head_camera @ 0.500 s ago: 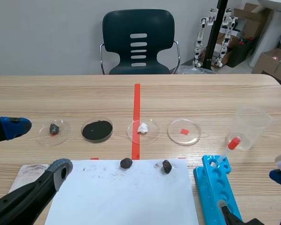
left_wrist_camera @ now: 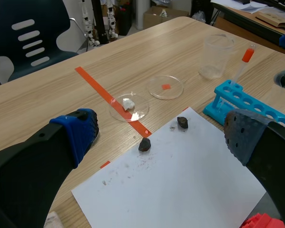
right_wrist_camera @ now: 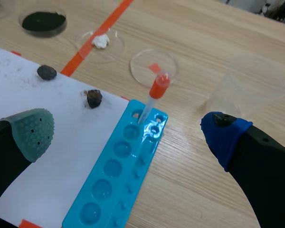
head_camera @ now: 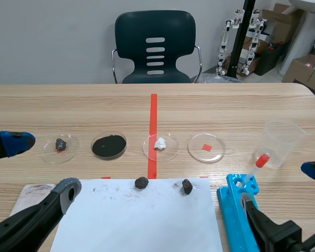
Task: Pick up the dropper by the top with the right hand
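Note:
The dropper is a clear tube with an orange-red bulb, and it stands tilted in the far end of the blue rack. In the left wrist view the dropper rises from the rack near the beaker. My right gripper is open and low over the rack, on the near side of the dropper. In its own view the right gripper straddles the rack, with the bulb ahead of the gap, untouched. My left gripper is open at the table's left, holding nothing.
A clear beaker stands just beyond the dropper. Several petri dishes lie in a row: a dark stone, black powder, a white lump, a red chip. Two dark rocks sit on white paper.
My right gripper has moved forward over the blue rack, its black fingertip now over the rack's far half and its blue pad higher up. The dropper and the left arm stayed put.

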You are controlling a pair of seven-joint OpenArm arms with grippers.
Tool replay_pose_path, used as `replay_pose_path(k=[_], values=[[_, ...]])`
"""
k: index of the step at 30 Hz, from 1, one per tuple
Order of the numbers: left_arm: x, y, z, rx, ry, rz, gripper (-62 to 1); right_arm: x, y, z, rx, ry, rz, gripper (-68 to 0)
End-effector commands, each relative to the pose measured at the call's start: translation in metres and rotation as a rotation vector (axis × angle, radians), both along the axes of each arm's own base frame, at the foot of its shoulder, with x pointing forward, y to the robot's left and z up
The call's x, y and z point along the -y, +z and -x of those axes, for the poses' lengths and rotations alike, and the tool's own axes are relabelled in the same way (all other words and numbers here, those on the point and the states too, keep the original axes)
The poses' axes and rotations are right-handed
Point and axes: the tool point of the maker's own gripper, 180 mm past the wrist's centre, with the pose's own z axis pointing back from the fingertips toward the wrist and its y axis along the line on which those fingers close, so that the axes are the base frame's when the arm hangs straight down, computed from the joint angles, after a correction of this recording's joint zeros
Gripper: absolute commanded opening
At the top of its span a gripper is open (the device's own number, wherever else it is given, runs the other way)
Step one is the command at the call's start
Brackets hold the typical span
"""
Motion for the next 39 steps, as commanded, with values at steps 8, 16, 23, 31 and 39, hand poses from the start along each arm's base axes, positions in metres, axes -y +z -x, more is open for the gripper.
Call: replay_pose_path(k=[8, 16, 23, 31, 39], values=[[0.001, 0.006, -0.001, 0.014, 0.002, 0.026, -5.0, -0.004, 0.018, -0.006, 0.083, 0.028, -0.002, -1.9], [0.001, 0.006, -0.001, 0.014, 0.002, 0.026, -5.0, -0.006, 0.018, -0.006, 0.098, 0.051, 0.029, -1.9], [0.001, 0.006, -0.001, 0.014, 0.002, 0.026, -5.0, -0.007, 0.027, -0.007, 0.153, 0.056, 0.014, -2.3], [0.001, 0.006, -0.001, 0.014, 0.002, 0.026, -5.0, 0.005, 0.022, -0.001, 0.245, 0.05, -0.034, -2.3], [0.001, 0.006, -0.001, 0.014, 0.002, 0.026, -5.0, 0.026, 0.006, -0.014, 0.295, 0.029, -0.04, -2.3]])
